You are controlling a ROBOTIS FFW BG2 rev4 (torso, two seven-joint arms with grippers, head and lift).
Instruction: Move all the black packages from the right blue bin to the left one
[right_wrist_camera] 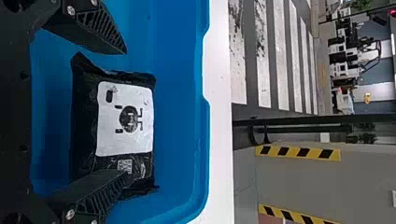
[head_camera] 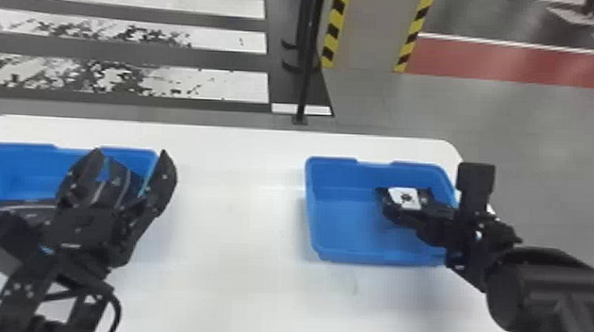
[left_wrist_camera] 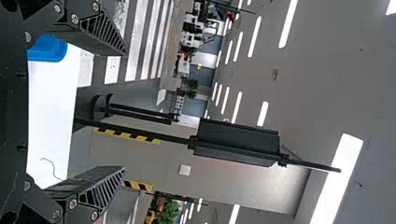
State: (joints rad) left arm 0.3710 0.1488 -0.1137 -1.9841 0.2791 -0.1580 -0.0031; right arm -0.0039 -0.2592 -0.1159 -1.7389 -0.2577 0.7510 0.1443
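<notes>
One black package (right_wrist_camera: 84,126) in crinkled wrapping, with a white label (right_wrist_camera: 125,140) faceup, inside the right blue bin (head_camera: 378,255), lengthwise from left to right between the wide-spread fingers of the right gripper (head_camera: 405,193). Likewise wide open at the left blue bin (head_camera: 17,167), the left gripper (head_camera: 131,153). Under both bins, a white table (head_camera: 232,250); beyond, gray floor (head_camera: 374,100) and, far left, white crossing stripes (head_camera: 209,82).

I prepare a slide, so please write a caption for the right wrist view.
Open right gripper at a black package in a blue bin.
</notes>
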